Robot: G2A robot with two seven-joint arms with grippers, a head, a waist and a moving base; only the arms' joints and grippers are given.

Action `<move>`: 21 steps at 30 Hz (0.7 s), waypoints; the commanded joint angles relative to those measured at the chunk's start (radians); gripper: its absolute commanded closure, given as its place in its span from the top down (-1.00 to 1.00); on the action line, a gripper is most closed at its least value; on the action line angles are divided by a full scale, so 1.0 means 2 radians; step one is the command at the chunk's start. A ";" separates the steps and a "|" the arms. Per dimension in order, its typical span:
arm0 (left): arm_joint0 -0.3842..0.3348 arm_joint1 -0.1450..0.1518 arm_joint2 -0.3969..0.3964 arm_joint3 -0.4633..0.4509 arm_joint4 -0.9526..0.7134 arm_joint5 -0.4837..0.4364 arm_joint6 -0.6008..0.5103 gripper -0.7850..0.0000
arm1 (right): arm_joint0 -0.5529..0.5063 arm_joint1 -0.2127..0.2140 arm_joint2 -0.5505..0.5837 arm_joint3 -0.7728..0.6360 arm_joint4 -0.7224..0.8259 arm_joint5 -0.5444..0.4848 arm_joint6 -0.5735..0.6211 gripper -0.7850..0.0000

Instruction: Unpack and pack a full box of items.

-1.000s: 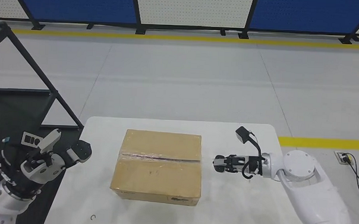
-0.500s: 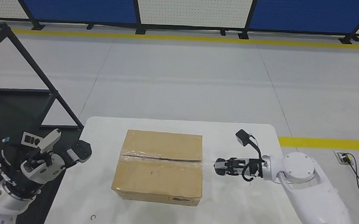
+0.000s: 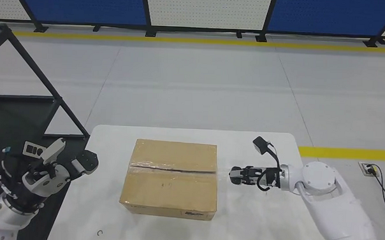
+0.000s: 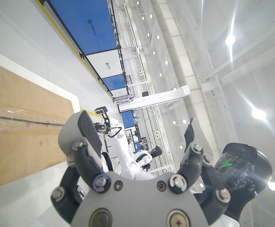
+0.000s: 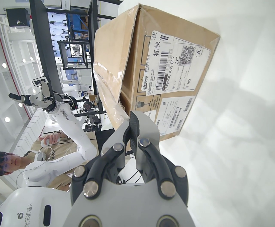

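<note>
A closed cardboard box [image 3: 170, 178] lies in the middle of the white table [image 3: 259, 218], its top seam taped over. In the right wrist view the box [image 5: 171, 64] shows its labelled end and a loose strip of tape at the seam. My right gripper [image 3: 231, 175] hangs just off that end at seam height, shut on the loose strip of tape. My left gripper [image 3: 89, 160] stays at the table's left edge, apart from the box [image 4: 25, 120], open and empty [image 4: 137, 122].
A black metal frame [image 3: 28, 70] stands off the table's left side. A small ring-like thing [image 3: 99, 233] lies near the front left edge. Bare table surface runs all around the box.
The right gripper dipped slightly toward the table's front, then came back to about where it was. The box and the left arm have not moved.
</note>
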 commanded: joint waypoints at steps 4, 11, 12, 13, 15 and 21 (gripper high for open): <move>0.000 0.000 0.000 0.000 0.000 0.000 0.000 1.00 | 0.001 0.002 0.003 -0.006 0.002 -0.001 0.000 -1.00; 0.000 0.000 0.000 0.000 0.000 0.000 0.000 1.00 | -0.002 0.004 0.009 -0.018 0.023 -0.014 0.013 -1.00; 0.000 0.000 0.000 0.000 0.000 0.000 0.000 1.00 | -0.003 0.004 0.010 -0.021 0.027 -0.017 0.016 -1.00; 0.000 0.000 0.000 0.000 0.000 0.000 0.000 1.00 | -0.005 0.005 0.012 -0.023 0.033 -0.021 0.019 -1.00; 0.000 0.000 0.000 0.000 0.000 0.000 0.000 1.00 | -0.006 0.006 0.015 -0.025 0.030 -0.020 0.018 -1.00; 0.000 0.000 0.000 0.000 0.000 0.000 0.000 1.00 | -0.004 0.008 0.007 -0.018 0.008 0.003 0.005 -1.00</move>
